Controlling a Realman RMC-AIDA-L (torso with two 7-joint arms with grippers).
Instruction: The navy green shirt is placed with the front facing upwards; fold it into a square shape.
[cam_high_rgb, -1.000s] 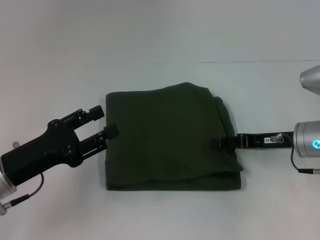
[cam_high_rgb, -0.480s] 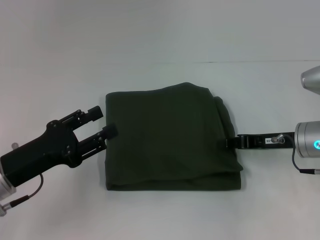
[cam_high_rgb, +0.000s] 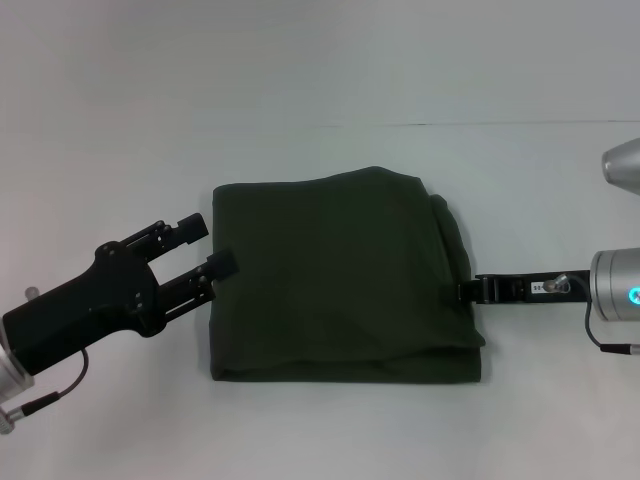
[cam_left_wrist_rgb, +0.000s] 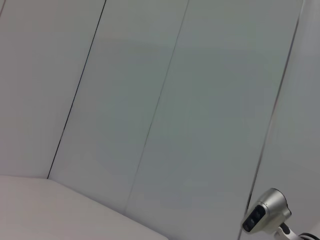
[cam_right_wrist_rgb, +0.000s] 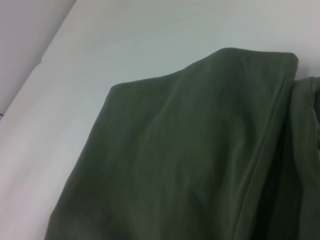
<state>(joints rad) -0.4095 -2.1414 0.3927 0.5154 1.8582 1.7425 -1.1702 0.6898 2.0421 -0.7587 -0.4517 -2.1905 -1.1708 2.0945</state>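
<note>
On the left of the white counter (cam_high_rgb: 330, 440), the left pincer (cam_high_rgb: 207, 247) sits released, its two black fingers spread apart, the nearer fingertip hovering well above the left edge of the navy green shirt (cam_high_rgb: 340, 280) and the farther one just beside it. The shirt lies mid-counter folded into a rough square, plain side up, layered edges showing along its near and right sides. At its right edge sits the right pincer (cam_high_rgb: 472, 291); whether it is released or clenched, I cannot tell.
</note>
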